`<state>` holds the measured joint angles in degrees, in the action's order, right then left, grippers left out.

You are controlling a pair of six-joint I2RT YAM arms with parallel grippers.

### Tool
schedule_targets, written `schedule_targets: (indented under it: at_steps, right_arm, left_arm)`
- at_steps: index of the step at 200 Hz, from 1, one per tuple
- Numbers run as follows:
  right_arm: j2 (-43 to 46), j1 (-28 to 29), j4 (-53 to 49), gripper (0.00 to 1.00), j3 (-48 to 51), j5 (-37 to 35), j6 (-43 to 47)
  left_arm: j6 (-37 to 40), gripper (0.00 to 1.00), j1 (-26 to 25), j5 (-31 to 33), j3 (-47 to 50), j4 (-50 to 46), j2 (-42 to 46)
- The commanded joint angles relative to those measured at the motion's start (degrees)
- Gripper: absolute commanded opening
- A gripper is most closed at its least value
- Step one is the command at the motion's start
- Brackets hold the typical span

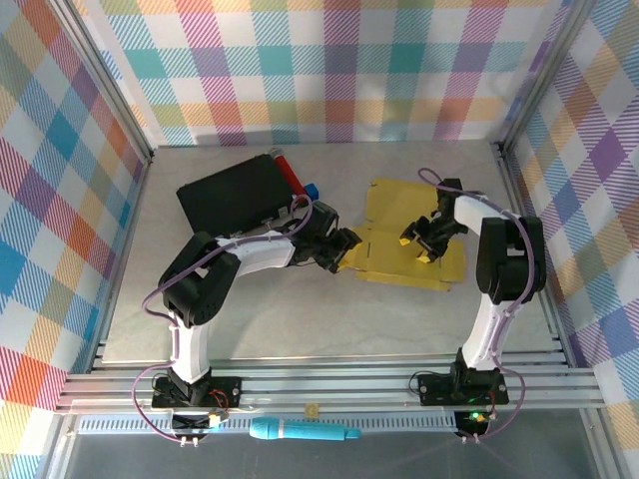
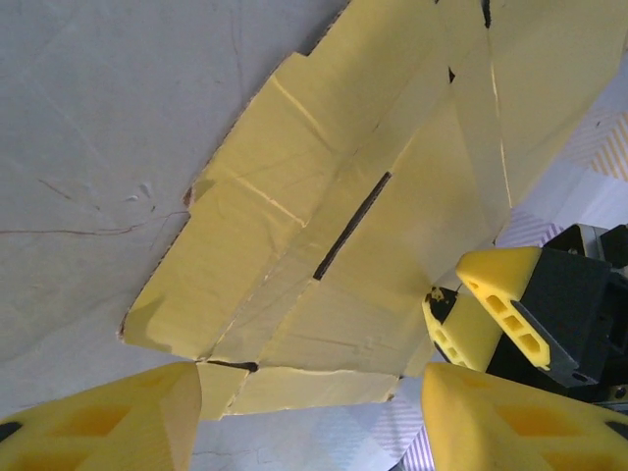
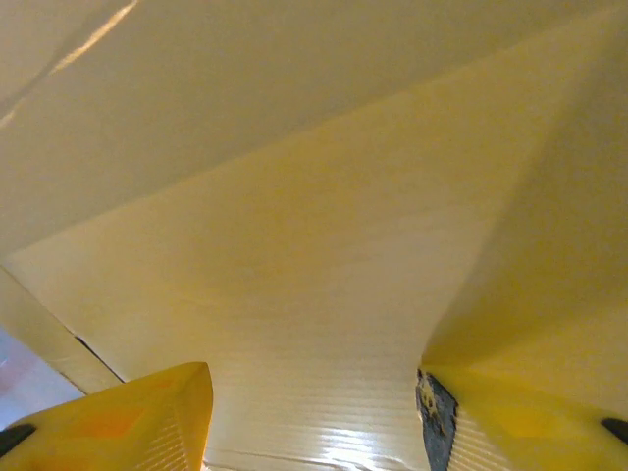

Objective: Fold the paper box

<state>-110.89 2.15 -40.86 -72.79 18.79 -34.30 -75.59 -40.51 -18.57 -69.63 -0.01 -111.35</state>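
Observation:
The paper box (image 1: 409, 235) lies unfolded and mostly flat on the table right of centre, yellow side up, with creases and slits showing. My left gripper (image 1: 344, 251) sits at its left edge. In the left wrist view the left gripper (image 2: 309, 417) is open, and a narrow edge flap of the paper box (image 2: 324, 294) lies just beyond its fingertips. My right gripper (image 1: 419, 239) is low over the middle of the sheet, and its yellow fingers (image 2: 491, 304) show in the left wrist view. In the right wrist view the right gripper (image 3: 314, 417) is open close above the paper box (image 3: 314, 216), holding nothing.
A black case (image 1: 235, 195) lies at the back left, with a red-capped cylinder (image 1: 287, 168) and a small blue object (image 1: 311, 189) beside it. Metal frame posts and checkered walls close in the table. A teal pen (image 1: 305, 431) lies in front of the arm bases.

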Motion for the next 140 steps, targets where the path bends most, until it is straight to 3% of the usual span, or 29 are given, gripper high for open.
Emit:
schedule_targets:
  at_steps: [1,42,80,111,140]
  right_arm:
    - [-1.0,1.9,0.3,0.59,2.6,3.2,-1.6]
    - [0.0,7.5,6.0,0.59,6.2,9.7,-9.5]
    - [1.5,12.3,7.3,0.59,2.8,14.2,-14.8]
    - [8.6,10.8,3.6,0.62,0.9,10.4,-11.5]
    - [12.2,4.5,-0.7,0.65,-0.9,4.1,-2.4]
  left_arm:
    - [2.2,0.61,1.0,0.4,-1.6,-3.2,1.0]
    - [7.6,0.61,2.8,2.0,-4.0,-10.4,2.7]
    - [13.3,0.58,3.5,4.2,-8.5,-19.9,1.1]
    - [16.0,0.57,5.5,4.3,-8.4,-22.9,-1.0]
    - [18.7,0.54,5.8,6.2,-7.7,-26.4,-2.0]
